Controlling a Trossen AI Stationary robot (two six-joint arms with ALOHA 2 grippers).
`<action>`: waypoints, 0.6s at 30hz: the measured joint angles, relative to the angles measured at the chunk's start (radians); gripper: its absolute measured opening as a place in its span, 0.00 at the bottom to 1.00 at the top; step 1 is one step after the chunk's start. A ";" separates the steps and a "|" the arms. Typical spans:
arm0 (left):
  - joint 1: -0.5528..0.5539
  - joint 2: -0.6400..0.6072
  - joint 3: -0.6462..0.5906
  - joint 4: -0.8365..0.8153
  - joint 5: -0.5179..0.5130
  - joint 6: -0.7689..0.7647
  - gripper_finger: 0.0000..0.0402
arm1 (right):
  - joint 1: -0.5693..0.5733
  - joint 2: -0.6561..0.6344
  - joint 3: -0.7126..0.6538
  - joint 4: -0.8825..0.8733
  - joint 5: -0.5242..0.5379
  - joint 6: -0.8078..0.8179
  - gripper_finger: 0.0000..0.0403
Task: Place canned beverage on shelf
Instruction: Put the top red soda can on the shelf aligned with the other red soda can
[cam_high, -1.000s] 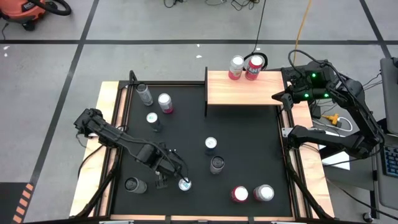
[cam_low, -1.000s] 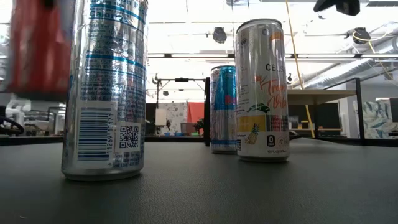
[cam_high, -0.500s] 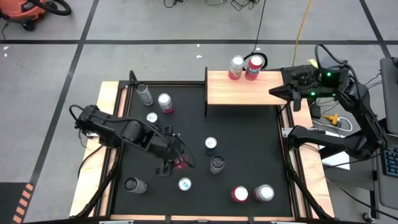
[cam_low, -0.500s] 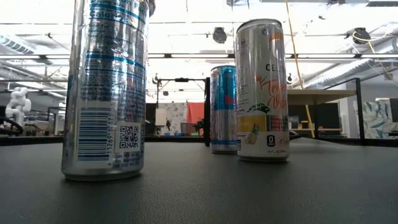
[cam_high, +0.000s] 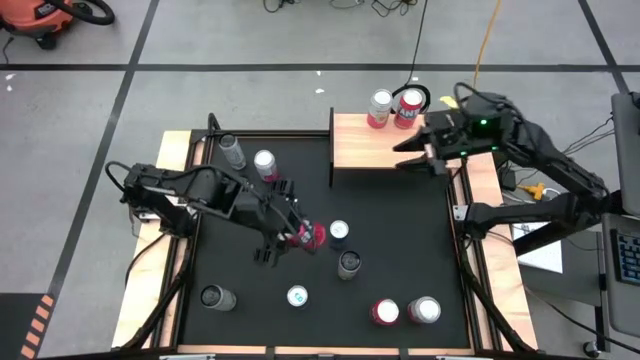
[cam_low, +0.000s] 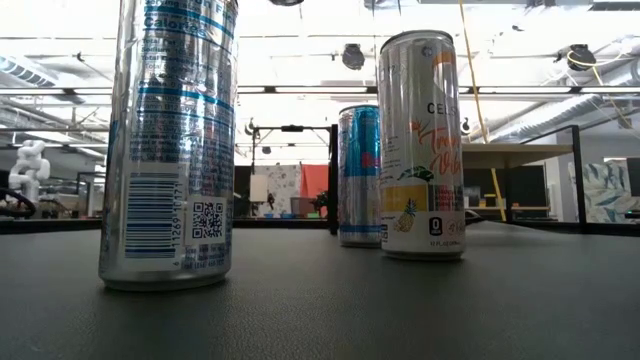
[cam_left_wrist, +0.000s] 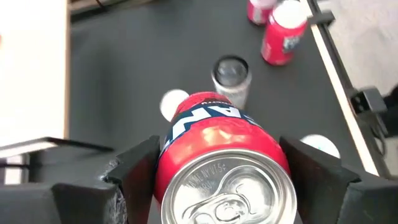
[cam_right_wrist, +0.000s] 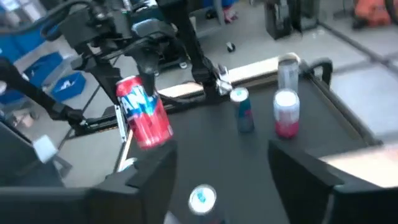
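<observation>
- Black matting covered the counter (cam_high: 420, 250), with the shelf (cam_high: 385, 143) at its far right corner and two cans (cam_high: 394, 108) already standing on the shelf's far edge.
- I had the left end effector (cam_high: 297, 236) clamped on a red can (cam_high: 312, 236), carried tilted above the middle of the counter, well short of the shelf.
- A blue-topped can (cam_high: 339, 232) stood just beside the carried one, so I judged a low swing could knock it over.
- My right end effector (cam_high: 418, 157) hovered with its fingers spread and nothing between them, over the near right part of the shelf; I reckoned the two arms could clash there.
- Tilted as it was, the red can might topple if I let go before righting it.
</observation>
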 joint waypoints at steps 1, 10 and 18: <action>0.010 0.000 0.002 0.019 -0.004 0.014 0.72 | 0.024 0.015 0.000 0.027 0.017 -0.018 0.63; 0.106 0.000 0.004 0.258 -0.061 0.128 0.72 | 0.186 0.121 0.000 0.118 0.106 -0.039 0.82; 0.192 0.005 0.004 0.356 -0.041 0.136 0.72 | 0.270 0.183 0.000 0.145 0.197 0.024 0.84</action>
